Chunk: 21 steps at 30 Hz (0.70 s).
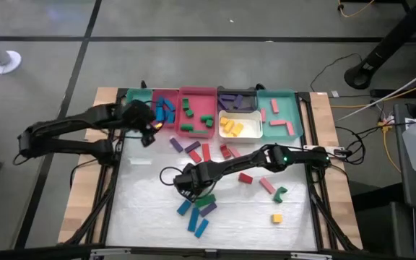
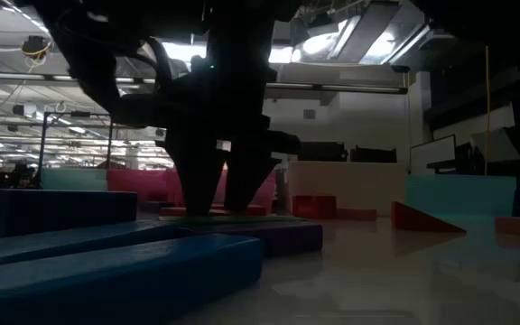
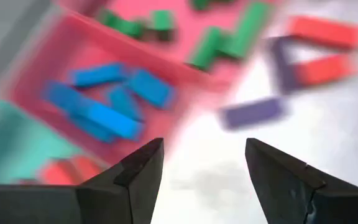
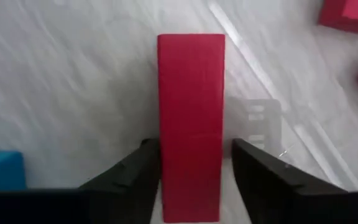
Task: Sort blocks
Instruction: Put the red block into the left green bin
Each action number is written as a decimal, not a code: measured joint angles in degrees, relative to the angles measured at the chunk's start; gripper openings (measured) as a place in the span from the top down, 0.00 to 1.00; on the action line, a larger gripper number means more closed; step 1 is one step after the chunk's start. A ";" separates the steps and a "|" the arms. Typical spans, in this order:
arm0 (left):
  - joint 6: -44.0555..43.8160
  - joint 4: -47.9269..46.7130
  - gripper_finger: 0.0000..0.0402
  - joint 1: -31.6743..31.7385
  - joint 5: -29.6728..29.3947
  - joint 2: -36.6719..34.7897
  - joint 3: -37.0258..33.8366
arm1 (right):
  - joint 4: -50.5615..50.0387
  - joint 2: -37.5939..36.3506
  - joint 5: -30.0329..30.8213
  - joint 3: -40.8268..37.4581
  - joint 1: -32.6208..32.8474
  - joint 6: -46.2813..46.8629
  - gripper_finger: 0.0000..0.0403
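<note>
Right gripper is low over the white table, left of centre in the high view, just above the loose cluster of blue, green and purple blocks. In the right wrist view a red block — a long bar — lies between the two fingers, its long axis running straight out ahead of the gripper, parallel to the fingers. One finger touches or nearly touches the bar's side; a thin gap shows at the other, so the jaws bracket the bar, partly open, with no firm grip visible. A blue block corner sits off to one side. Left gripper hovers at the front edge of the tray row, by the pink tray that holds blue blocks; its fingers stand wide apart with nothing between them. The neighbouring pink tray carries green blocks — the white tray holds yellow ones. More red, pink, purple, green and yellow pieces lie scattered on the table, pointing in mixed directions.
</note>
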 joint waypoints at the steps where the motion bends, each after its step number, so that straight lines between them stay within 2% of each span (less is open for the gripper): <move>1: -2.41 -1.29 0.47 -0.82 2.89 -1.37 0.02 | 0.18 0.00 -0.28 -0.12 -0.25 0.02 0.56; 5: -14.69 -4.13 0.47 -3.88 14.64 -6.32 0.04 | 0.19 0.15 -1.29 1.07 -1.25 -0.07 0.70; 9: -26.35 -4.19 0.47 -6.41 21.64 -9.06 0.04 | 3.03 0.26 -0.86 2.26 -2.16 -2.28 0.70; 15: -40.37 -4.30 0.47 -9.22 23.37 -9.80 0.04 | 12.77 -1.83 0.07 2.41 -3.53 -3.80 0.69; 21: -49.49 -4.34 0.47 -10.38 23.38 -9.50 0.04 | 24.45 -4.55 0.66 2.39 -4.95 -7.22 0.65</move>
